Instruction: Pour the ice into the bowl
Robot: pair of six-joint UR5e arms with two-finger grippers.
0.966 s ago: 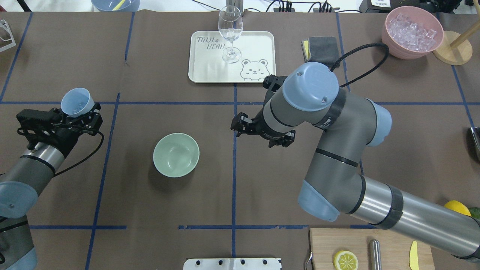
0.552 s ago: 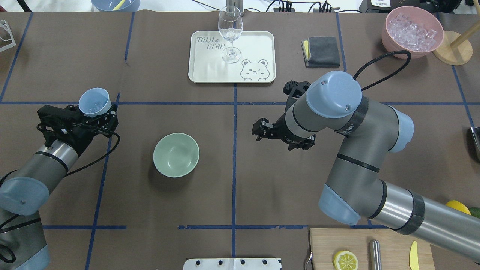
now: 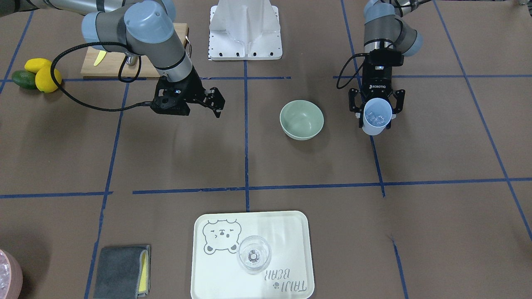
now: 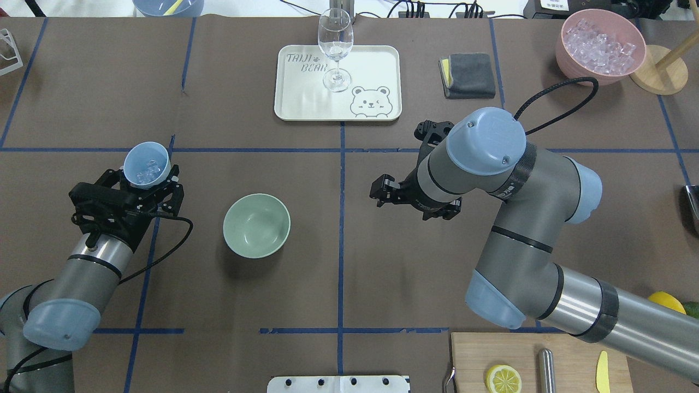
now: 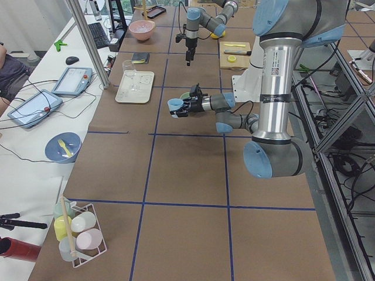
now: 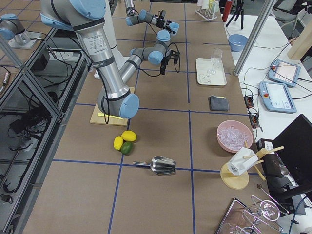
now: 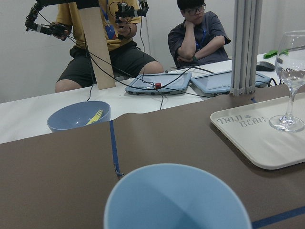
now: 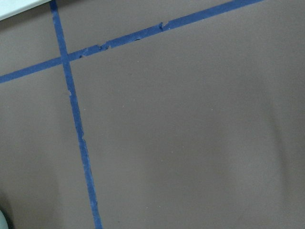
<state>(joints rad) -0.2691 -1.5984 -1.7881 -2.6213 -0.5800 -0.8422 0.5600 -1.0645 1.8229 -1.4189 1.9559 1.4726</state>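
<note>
A light blue cup (image 4: 146,162) hangs upright above the table, left of the bowl, with my left gripper (image 4: 146,176) shut on it. Small clear ice (image 4: 147,173) cubes lie in its bottom, also seen in the front-facing view as ice (image 3: 376,118) in the cup (image 3: 377,117). The pale green bowl (image 4: 256,225) stands empty on the table, apart from the cup. My right gripper (image 4: 380,189) hovers open to the right of the bowl, holding nothing. The left wrist view shows the cup's rim (image 7: 176,200).
A cream tray (image 4: 306,98) with a wine glass (image 4: 335,49) sits at the back centre. A grey cloth (image 4: 469,73) and a pink tub (image 4: 568,60) of ice are at the back right. A cutting board (image 4: 568,360) with a lemon slice lies front right.
My left arm has carried the cup to the right and nearer, closer to the bowl. My right arm has drawn back to the right, away from the bowl.
</note>
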